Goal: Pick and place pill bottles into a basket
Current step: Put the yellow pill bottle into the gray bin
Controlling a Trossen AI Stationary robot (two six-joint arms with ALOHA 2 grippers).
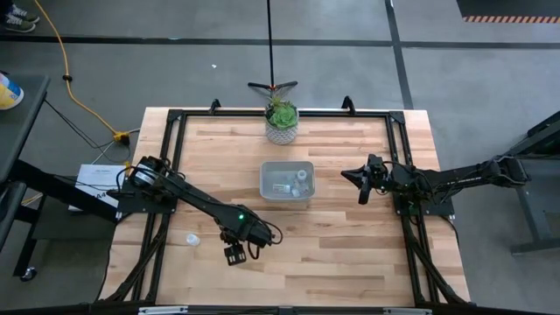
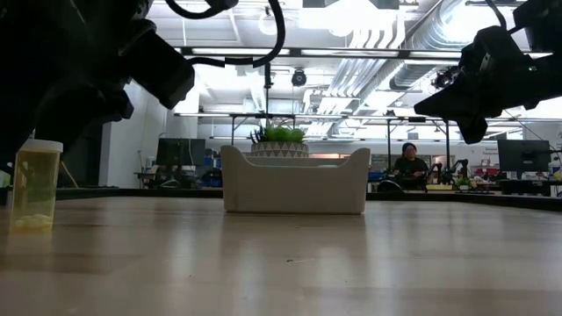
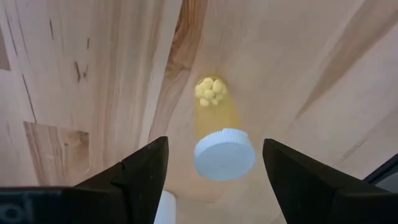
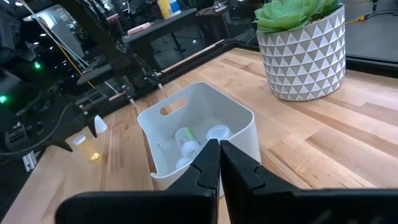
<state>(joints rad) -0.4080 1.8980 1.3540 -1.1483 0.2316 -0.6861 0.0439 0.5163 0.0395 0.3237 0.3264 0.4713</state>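
Note:
A yellowish pill bottle (image 3: 219,134) with a white cap stands upright on the wood table, also in the low view (image 2: 35,186). My left gripper (image 3: 216,143) is open above it near the table's front left (image 1: 234,255), one finger on either side of the cap, not touching. A whitish bottle (image 1: 192,239) lies on the table to its left. The light-grey basket (image 1: 286,180) at the table's middle holds several bottles (image 4: 186,140). My right gripper (image 1: 361,194) is shut and empty, held above the table right of the basket.
A white patterned pot with a green plant (image 1: 282,122) stands at the far edge behind the basket. A black frame (image 1: 175,118) runs around the table. Bare wood lies between my left gripper and the basket. A person (image 2: 409,162) sits in the room beyond.

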